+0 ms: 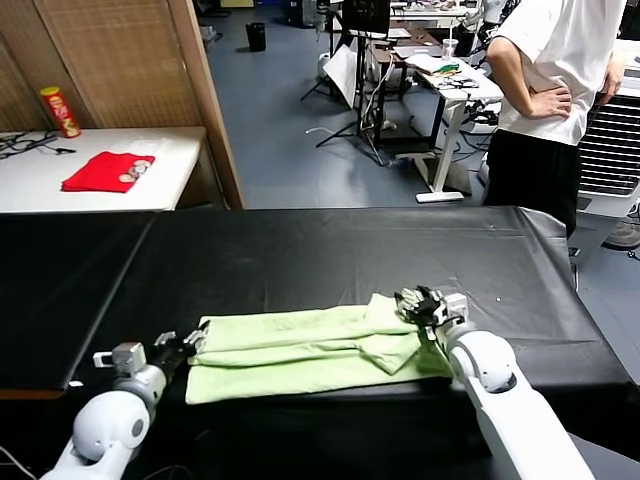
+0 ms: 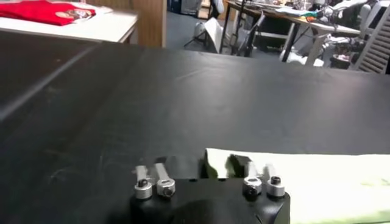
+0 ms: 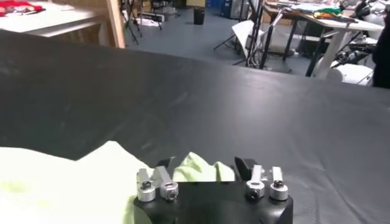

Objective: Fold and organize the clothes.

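Flanking T-shirt (image 1: 310,350) — left gripper (image 1: 188,345), right gripper (image 1: 415,303)

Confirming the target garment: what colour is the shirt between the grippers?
Pale light green T-shirt, plain; clearest in the head view.

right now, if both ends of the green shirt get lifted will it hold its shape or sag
Probably sags: the T-shirt lies in soft wrinkled folds on the table, so it looks thin and floppy. Likely light too. Loose layers may slip apart when raised.

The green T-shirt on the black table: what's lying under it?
Under the green T-shirt only the black table cover shows, all around it. The shirt is folded into a long strip, so its lower layers and the cover beneath are hidden.
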You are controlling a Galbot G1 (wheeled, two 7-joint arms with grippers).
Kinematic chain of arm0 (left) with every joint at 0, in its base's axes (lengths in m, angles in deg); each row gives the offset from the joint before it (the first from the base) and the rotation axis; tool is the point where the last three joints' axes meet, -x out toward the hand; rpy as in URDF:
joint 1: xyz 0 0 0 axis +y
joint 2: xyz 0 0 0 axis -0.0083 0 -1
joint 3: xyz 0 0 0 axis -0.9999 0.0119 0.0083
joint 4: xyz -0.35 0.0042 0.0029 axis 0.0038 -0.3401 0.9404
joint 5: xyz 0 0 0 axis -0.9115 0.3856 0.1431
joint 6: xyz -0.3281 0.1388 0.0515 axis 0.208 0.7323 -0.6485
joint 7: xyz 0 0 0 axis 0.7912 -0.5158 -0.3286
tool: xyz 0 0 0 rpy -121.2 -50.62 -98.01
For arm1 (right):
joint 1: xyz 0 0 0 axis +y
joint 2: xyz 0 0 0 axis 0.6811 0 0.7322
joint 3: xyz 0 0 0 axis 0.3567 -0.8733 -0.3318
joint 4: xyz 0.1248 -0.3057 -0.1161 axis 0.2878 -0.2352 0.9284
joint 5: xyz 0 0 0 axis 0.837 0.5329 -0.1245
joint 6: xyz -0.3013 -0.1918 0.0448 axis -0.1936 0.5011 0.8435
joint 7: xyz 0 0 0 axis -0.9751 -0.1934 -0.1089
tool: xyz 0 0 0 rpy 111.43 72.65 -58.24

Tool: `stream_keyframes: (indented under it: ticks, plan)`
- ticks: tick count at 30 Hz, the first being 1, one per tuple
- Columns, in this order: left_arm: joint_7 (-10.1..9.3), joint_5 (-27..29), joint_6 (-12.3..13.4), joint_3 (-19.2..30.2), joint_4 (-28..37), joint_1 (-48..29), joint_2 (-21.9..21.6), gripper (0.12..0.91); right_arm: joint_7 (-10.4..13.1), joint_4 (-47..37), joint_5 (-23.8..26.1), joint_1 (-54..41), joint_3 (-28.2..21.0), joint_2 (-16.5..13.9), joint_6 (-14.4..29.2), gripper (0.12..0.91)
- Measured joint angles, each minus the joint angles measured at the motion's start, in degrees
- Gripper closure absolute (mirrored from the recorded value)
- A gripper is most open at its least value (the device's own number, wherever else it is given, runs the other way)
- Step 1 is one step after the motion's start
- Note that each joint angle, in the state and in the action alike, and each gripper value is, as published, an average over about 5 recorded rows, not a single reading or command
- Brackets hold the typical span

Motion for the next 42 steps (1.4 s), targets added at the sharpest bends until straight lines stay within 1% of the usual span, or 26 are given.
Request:
stream_keyframes:
  ticks: [1,2,3,4,5,9,12,15,19,20,21,23,24,25,27,28,31,32,33,34,35,39,42]
  plan:
    - [0.04,0.13,0.15,0.05,0.08,-0.04,0.22,0.769,0.54,0.07,0.19,0.30,0.18,0.28,0.34,0.798]
    - [0.11,0.33,0.32,0.15,0.14,-0.07,0.43,0.818,1.11,0.13,0.44,0.61,0.38,0.57,0.76,0.834]
    - [0.20,0.68,0.56,0.26,0.18,-0.09,0.65,0.851,1.73,0.15,0.77,0.93,0.58,0.88,1.27,0.867]
    - [0.31,1.19,0.88,0.40,0.24,-0.11,0.89,0.884,2.39,0.12,1.19,1.25,0.78,1.23,1.87,0.884]
    - [0.43,1.81,1.25,0.55,0.30,-0.13,1.12,0.901,3.06,0.04,1.66,1.54,0.99,1.58,2.50,0.885]
    - [0.85,5.31,3.17,1.33,0.88,-0.64,2.23,0.904,5.84,-0.85,4.49,2.04,1.84,3.38,5.30,0.884]
    - [1.10,8.69,4.75,2.11,1.74,-1.63,3.28,0.904,6.89,-1.88,5.92,1.82,2.38,5.02,6.83,0.884]
    - [1.30,11.51,5.49,2.90,2.89,-3.32,4.29,0.904,6.40,-2.44,6.08,1.76,2.73,6.04,7.65,0.884]
    - [1.35,12.64,5.35,3.60,4.06,-6.07,5.04,0.901,3.77,-1.82,5.21,2.45,3.23,5.84,7.82,0.881]
    - [1.38,12.72,5.33,3.68,4.18,-6.55,5.05,0.897,3.09,-1.44,4.92,2.70,3.35,5.57,7.76,0.866]
    - [1.43,12.77,5.34,3.70,4.20,-6.88,4.96,0.878,2.46,-0.99,4.66,2.99,3.49,5.21,7.70,0.834]
    - [1.52,12.79,5.41,3.57,4.00,-7.12,4.61,0.807,1.50,0.17,4.19,3.62,3.84,4.30,7.58,0.756]
    - [1.55,12.74,5.43,3.42,3.80,-7.10,4.36,0.758,1.21,0.87,3.97,3.97,4.05,3.79,7.52,0.692]
    - [1.56,12.64,5.45,3.23,3.58,-7.05,4.10,0.693,0.99,1.67,3.66,4.37,4.31,3.24,7.44,0.642]
    - [1.57,12.35,5.47,2.74,3.04,-6.79,3.56,0.592,0.73,3.41,2.95,5.24,4.85,2.19,7.25,0.541]
    - [1.57,12.17,5.48,2.44,2.73,-6.59,3.28,0.525,0.63,4.35,2.53,5.72,5.14,1.70,7.09,0.491]
    - [1.57,11.62,5.50,1.43,1.54,-5.63,2.68,0.364,0.36,7.34,1.10,7.45,6.27,0.31,6.49,0.347]
    - [1.56,11.30,5.50,1.06,1.06,-5.17,2.62,0.321,0.27,8.42,0.63,8.11,6.72,-0.10,6.32,0.300]
    - [1.51,10.83,5.46,0.68,0.51,-4.64,2.64,0.291,0.19,9.41,0.24,8.74,7.18,-0.46,6.22,0.269]
    - [1.43,10.17,5.38,0.28,-0.06,-4.02,2.75,0.260,0.11,10.33,-0.06,9.32,7.60,-0.75,6.19,0.254]
    - [1.33,9.31,5.23,-0.13,-0.73,-3.29,2.96,0.246,0.02,11.20,-0.27,9.85,7.95,-0.97,6.18,0.238]
    - [0.99,5.96,4.47,-1.30,-4.03,0.29,4.45,0.233,-0.17,13.67,-0.56,11.13,8.65,-1.39,6.18,0.228]
    - [1.00,6.07,4.55,-1.41,-5.64,2.89,6.04,0.232,-0.21,14.81,-0.57,11.41,8.66,-1.61,6.17,0.227]
